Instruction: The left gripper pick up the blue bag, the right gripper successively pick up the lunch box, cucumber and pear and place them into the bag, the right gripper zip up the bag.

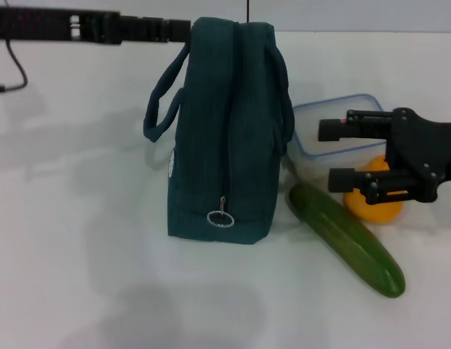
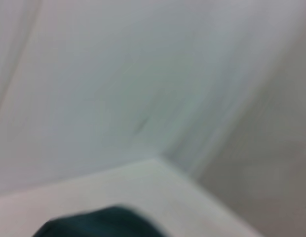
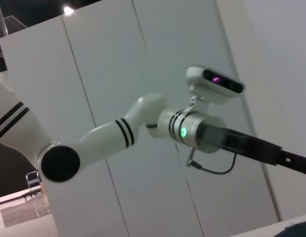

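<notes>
- Bare table (image 1: 80, 240) lies left of the blue bag (image 1: 218, 145).
- On its right, lunch box (image 1: 334, 131), pear (image 1: 374, 203) and cucumber (image 1: 349, 238) crowd together.

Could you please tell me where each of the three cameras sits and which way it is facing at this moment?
Head view: above, looking down at the table; blue bag, lunch box, cucumber, pear, left hand at the bag's top, right hand open.
Left wrist view: faces a pale wall; the bag's edge shows, no fingers.
Right wrist view: faces the wall and the white left arm.
Shared: the bag in head and left wrist.
</notes>
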Controlling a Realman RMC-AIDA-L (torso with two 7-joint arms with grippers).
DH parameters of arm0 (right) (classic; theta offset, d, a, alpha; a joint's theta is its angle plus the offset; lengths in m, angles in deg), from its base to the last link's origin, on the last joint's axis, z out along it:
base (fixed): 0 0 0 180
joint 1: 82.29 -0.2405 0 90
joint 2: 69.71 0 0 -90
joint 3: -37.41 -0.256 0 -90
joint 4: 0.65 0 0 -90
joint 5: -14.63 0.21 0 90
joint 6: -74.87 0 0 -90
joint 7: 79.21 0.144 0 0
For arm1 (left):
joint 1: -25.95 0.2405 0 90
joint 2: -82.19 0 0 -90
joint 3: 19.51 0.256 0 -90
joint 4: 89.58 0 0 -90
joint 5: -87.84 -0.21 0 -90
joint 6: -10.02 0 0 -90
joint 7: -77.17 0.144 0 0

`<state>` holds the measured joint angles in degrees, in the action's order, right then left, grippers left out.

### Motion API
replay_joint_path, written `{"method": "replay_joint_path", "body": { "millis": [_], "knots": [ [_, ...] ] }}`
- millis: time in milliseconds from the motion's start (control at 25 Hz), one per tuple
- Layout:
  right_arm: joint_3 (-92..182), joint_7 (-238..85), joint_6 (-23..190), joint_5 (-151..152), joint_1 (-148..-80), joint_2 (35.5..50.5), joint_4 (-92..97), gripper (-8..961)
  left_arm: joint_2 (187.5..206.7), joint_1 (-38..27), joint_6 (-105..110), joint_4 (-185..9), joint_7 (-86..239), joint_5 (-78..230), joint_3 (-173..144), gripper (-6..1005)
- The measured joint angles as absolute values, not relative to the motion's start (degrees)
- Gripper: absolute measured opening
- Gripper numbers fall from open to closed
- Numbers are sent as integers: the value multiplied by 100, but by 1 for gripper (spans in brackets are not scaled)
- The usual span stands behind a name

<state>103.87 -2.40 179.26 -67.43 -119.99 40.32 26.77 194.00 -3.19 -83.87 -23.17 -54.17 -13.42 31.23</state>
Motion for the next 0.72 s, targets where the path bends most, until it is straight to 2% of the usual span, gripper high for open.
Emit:
{"method": "replay_joint_path", "body": {
  "millis": [240,720],
  "knots": [
    [10331,-412,17926,-6723,-11791,3986,2677,766,19408,-1190,-8262,-2240,-6639,-3031,3084,876],
    [9997,-650,17935,-6727,-11476,3975,2688,766,19572,-1868,-8264,-2585,-7142,-4112,3358,875]
  ]
}}
